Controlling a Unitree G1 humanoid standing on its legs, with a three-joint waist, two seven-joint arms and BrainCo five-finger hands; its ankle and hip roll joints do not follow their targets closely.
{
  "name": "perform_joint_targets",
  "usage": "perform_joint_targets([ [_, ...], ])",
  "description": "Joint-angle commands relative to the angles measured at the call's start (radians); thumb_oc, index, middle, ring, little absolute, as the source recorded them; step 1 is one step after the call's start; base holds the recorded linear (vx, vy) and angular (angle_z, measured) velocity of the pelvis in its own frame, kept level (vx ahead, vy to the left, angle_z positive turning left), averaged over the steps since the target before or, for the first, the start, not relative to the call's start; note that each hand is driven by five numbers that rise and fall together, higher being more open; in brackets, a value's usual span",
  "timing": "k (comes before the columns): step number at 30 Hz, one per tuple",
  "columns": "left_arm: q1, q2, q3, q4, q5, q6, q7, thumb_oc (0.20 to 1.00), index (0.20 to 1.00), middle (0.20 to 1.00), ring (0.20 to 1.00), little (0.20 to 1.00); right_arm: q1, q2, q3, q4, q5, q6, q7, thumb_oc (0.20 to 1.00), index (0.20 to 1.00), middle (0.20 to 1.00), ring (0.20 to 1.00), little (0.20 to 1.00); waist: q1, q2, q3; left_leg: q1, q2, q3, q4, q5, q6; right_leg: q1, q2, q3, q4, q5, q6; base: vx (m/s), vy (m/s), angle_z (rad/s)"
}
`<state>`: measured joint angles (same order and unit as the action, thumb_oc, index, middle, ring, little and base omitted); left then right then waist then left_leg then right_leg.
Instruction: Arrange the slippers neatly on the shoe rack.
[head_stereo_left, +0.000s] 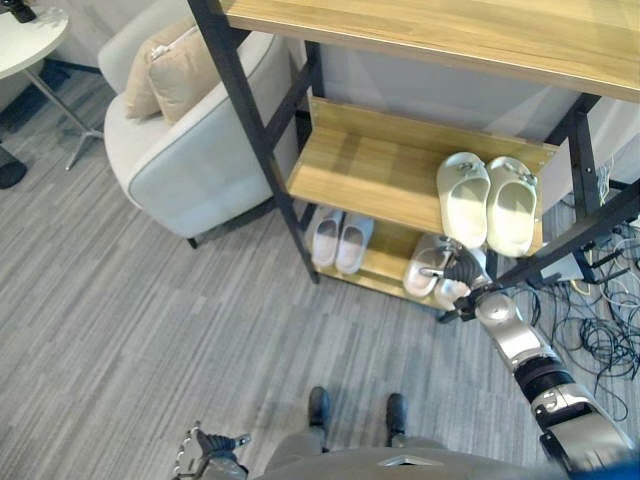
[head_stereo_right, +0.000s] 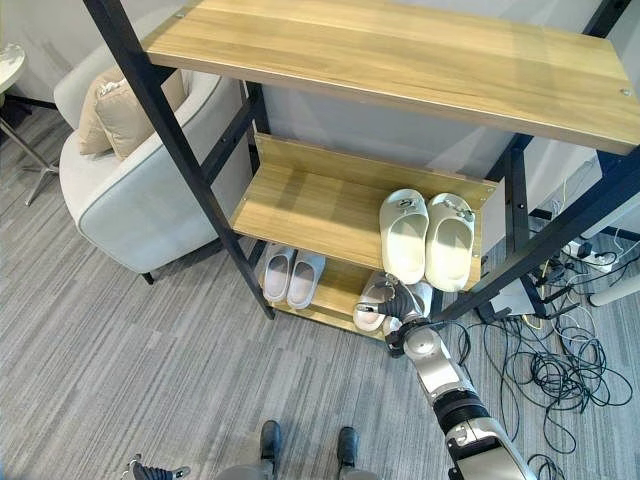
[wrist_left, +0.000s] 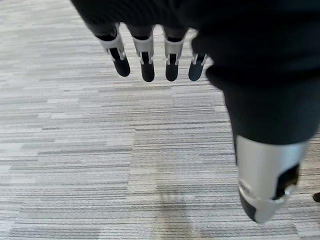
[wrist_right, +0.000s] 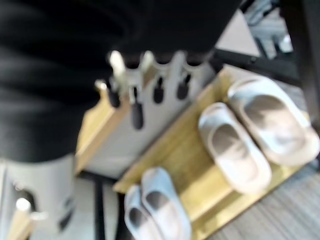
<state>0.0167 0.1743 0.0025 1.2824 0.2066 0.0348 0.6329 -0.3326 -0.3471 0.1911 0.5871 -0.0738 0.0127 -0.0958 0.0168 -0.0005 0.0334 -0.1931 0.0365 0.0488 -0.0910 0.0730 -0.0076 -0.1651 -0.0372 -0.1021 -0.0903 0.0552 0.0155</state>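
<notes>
Nearest the camera, the left hand (head_stereo_left: 207, 455) hangs low over the grey striped floor (head_stereo_left: 130, 320), well away from the rack; its wrist view shows the fingers (wrist_left: 146, 62) straight and spread above bare floor, holding nothing.

Farther out, the right arm stretches forward to the bottom shelf (head_stereo_left: 385, 262) of the shoe rack (head_stereo_right: 380, 60). The right hand (head_stereo_left: 462, 272) sits at the right end of that shelf, over a pale beige pair of slippers (head_stereo_left: 425, 268). From the head views it overlaps the right slipper of that pair, and whether it touches it is hard to tell. The right wrist view shows its fingers (wrist_right: 136, 107) extended and relaxed with nothing gripped; past them lie the beige pair (wrist_right: 255, 137) side by side on the wood, and a smaller white pair (wrist_right: 157, 212) farther along the same shelf.

That white pair (head_stereo_left: 341, 240) shows in the head views on the left part of the bottom shelf, the two slippers close together and parallel, toes toward the back. On the middle shelf (head_stereo_left: 370, 170), a pale green pair (head_stereo_left: 488, 203) lies at the right end, side by side, just above the right hand. The top shelf (head_stereo_left: 450, 35) is bare wood.

Beyond the rack's left post stands a light grey armchair (head_stereo_left: 190, 150) with a beige cushion (head_stereo_left: 170, 70), and a white round side table (head_stereo_left: 30, 40) sits at the far left. The right eye view adds a tangle of black cables (head_stereo_right: 560, 350) on the floor to the right of the rack.
</notes>
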Motion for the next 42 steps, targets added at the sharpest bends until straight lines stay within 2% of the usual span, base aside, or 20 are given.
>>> perform_joint_targets([
  [1, -0.029, 0.033, -0.014, 0.09, -0.012, -0.004, 0.019, 1.0, 1.0, 1.0, 1.0, 1.0, -0.057, 0.021, -0.064, 0.004, 0.038, -0.05, -0.042, 1.0, 1.0, 1.0, 1.0, 1.0, 0.011, -0.003, -0.018, 0.003, -0.013, -0.027, 0.004, -0.011, 0.012, -0.017, -0.017, 0.068, 0.044, -0.028, 0.027, 0.0, 0.0, 0.0],
  [10, -0.027, 0.05, -0.003, 0.111, -0.017, -0.008, 0.013, 1.0, 1.0, 1.0, 1.0, 1.0, -0.056, 0.032, -0.076, 0.015, 0.045, -0.056, -0.053, 1.0, 1.0, 1.0, 1.0, 1.0, 0.016, -0.009, -0.018, 0.0, -0.014, -0.029, 0.004, -0.011, 0.012, -0.017, -0.018, 0.065, 0.042, -0.026, 0.028, 0.0, 0.0, 0.0],
  [21, -0.034, 0.072, 0.002, 0.14, -0.001, 0.01, -0.018, 1.0, 1.0, 1.0, 1.0, 1.0, 0.026, 0.108, -0.018, 0.082, 0.007, -0.069, -0.026, 1.0, 1.0, 1.0, 1.0, 1.0, 0.018, -0.026, -0.033, 0.007, -0.011, -0.033, 0.004, -0.017, 0.015, -0.007, -0.015, 0.061, 0.036, -0.029, 0.029, 0.0, 0.0, 0.0],
  [27, -0.025, 0.071, 0.006, 0.164, 0.0, 0.01, -0.025, 1.0, 1.0, 1.0, 1.0, 1.0, 0.143, 0.19, -0.012, 0.127, 0.018, -0.107, -0.043, 1.0, 1.0, 1.0, 1.0, 1.0, 0.011, -0.042, -0.053, 0.026, -0.008, -0.026, 0.004, -0.026, 0.015, 0.012, -0.009, 0.063, 0.038, -0.034, 0.028, 0.0, -0.002, 0.01],
  [34, -0.012, 0.064, 0.044, 0.208, -0.015, 0.004, -0.049, 1.0, 1.0, 1.0, 1.0, 1.0, 0.263, 0.232, -0.018, 0.294, -0.008, -0.194, -0.108, 1.0, 1.0, 1.0, 1.0, 1.0, 0.003, -0.062, -0.1, 0.064, 0.0, -0.02, 0.004, -0.037, 0.012, 0.049, -0.001, 0.066, 0.04, -0.047, 0.024, 0.0, -0.001, 0.0],
  [39, -0.007, 0.057, 0.069, 0.226, -0.026, -0.008, -0.111, 1.0, 1.0, 1.0, 1.0, 1.0, 0.333, 0.24, -0.027, 0.393, -0.016, -0.238, -0.139, 1.0, 1.0, 1.0, 1.0, 1.0, -0.004, -0.066, -0.128, 0.082, 0.005, -0.015, 0.004, -0.041, 0.008, 0.065, 0.001, 0.069, 0.039, -0.052, 0.023, 0.0, 0.0, 0.0],
  [42, -0.003, 0.043, 0.093, 0.221, -0.047, -0.012, -0.284, 1.0, 1.0, 1.0, 1.0, 1.0, 0.38, 0.227, -0.054, 0.476, -0.022, -0.271, -0.168, 1.0, 1.0, 1.0, 1.0, 1.0, -0.011, -0.061, -0.147, 0.093, 0.008, -0.009, 0.004, -0.042, 0.005, 0.069, 0.004, 0.073, 0.048, -0.059, 0.024, 0.0, 0.0, 0.0],
])
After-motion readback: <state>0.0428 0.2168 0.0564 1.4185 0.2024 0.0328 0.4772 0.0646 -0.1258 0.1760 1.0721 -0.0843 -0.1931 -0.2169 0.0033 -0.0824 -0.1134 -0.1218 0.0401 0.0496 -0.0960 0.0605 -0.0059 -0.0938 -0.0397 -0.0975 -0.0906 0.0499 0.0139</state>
